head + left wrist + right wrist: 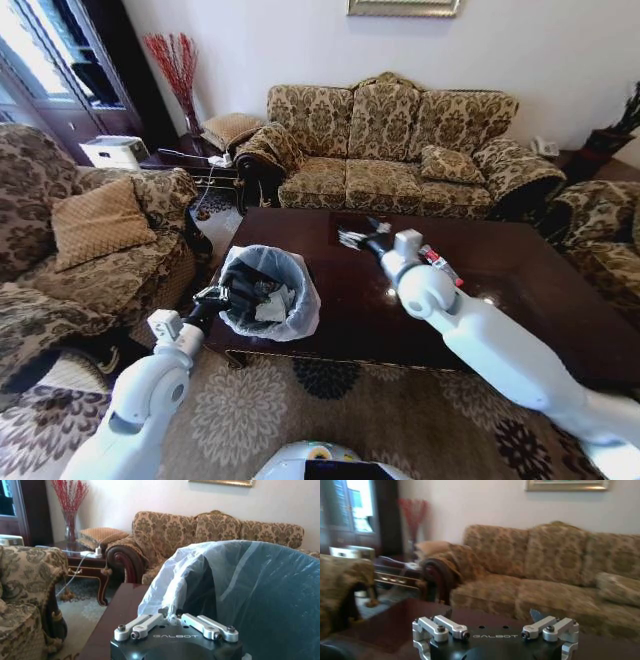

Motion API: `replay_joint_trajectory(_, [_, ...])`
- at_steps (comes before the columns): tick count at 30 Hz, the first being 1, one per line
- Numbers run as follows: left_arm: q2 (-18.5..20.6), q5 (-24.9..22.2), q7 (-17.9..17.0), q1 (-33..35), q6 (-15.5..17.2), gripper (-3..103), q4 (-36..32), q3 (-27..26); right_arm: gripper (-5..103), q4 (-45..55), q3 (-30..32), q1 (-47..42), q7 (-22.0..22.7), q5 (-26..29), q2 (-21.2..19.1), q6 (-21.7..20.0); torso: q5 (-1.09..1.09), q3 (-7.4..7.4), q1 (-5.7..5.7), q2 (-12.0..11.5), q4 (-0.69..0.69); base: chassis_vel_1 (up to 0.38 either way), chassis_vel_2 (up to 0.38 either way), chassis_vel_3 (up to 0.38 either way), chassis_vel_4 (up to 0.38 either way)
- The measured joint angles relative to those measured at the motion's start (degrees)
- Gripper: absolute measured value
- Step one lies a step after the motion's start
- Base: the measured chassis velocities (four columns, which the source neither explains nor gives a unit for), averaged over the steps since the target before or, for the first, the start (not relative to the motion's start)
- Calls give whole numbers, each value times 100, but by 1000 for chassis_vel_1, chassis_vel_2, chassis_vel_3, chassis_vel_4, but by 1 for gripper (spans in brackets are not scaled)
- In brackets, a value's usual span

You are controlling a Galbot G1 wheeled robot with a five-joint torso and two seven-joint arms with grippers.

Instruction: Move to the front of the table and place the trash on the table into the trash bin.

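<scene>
- The table (520,290) stood in front of the sofa (385,150), with its dark top glossy and reflective.
- The bin (268,292) sat at the table's left front corner, and its white bag (172,581) was folded over the rim.
- Crumpled paper (272,305) and dark scraps lay inside the bin.
- The left gripper (212,297) was at the bin's near left rim. In the left wrist view its fingers (172,618) were pressed together on a fold of the bag.
- The right gripper (358,238) was over the table's far middle, beyond the bin and toward the sofa.
- The right gripper's silver fingers were open and empty.
- A small bottle (438,264) with a red label lay on the table, just beside the right arm's forearm (425,285).
</scene>
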Motion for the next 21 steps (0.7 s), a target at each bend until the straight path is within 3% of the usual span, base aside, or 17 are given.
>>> replay_joint_trajectory(6, [-7,94,19,57,-76,1,-60,-21,100,-241,934,-896,-112,-287,-1,2,-2,-1,0,0,3,-4,-101,26,105])
replay_joint_trajectory(21, [-142,231,80,276,-119,1,-306,-19,100,-197,1497,-1577,-355,-427,-93,202,0,-2,-4,1,1,-172,-295,166,294])
